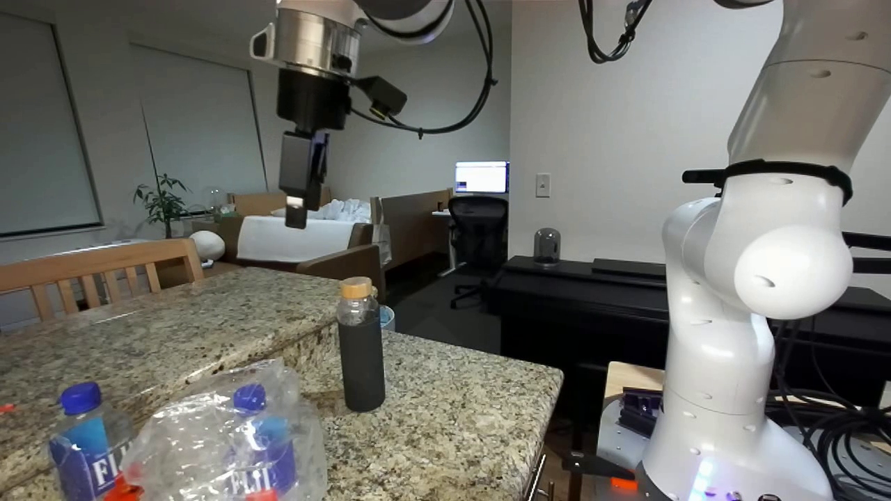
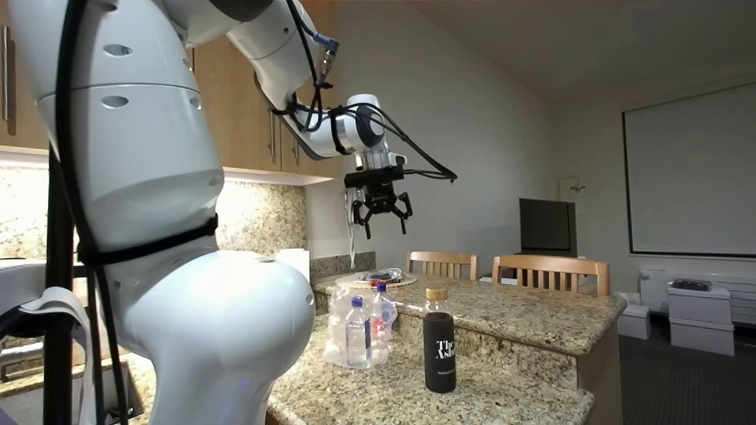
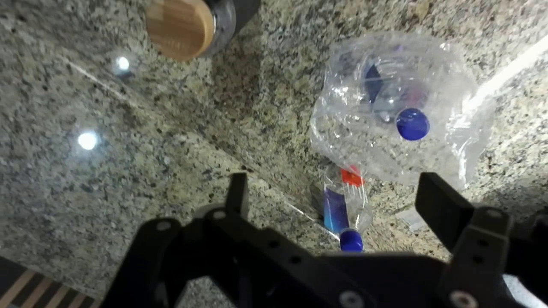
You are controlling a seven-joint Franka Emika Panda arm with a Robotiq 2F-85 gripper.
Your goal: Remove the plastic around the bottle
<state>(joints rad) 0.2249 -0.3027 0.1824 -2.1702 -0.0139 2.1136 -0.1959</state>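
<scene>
Standing farthest left in an exterior view is a blue-capped water bottle point(image 1: 82, 449), just beside the plastic point(image 1: 186, 438), a crinkled clear bag on the counter point(image 1: 445, 421); contact cannot be determined. A second water bottle point(image 2: 358, 339) shows through the film, apparently enclosed. Next across, the gripper point(image 2: 387, 232) hangs high above, fingers point(image 3: 441, 207) spread wide, nothing between them. Farther right, the dark bottle point(image 1: 361, 365) stands upright, apart from the plastic, no film visible on it.

Hazards, as judged: slack film may slip free if pinched shallowly; too deep a descent may clamp the second water bottle too; dragging film may topple either water bottle; a sideways swing may strike the dark bottle.
</scene>
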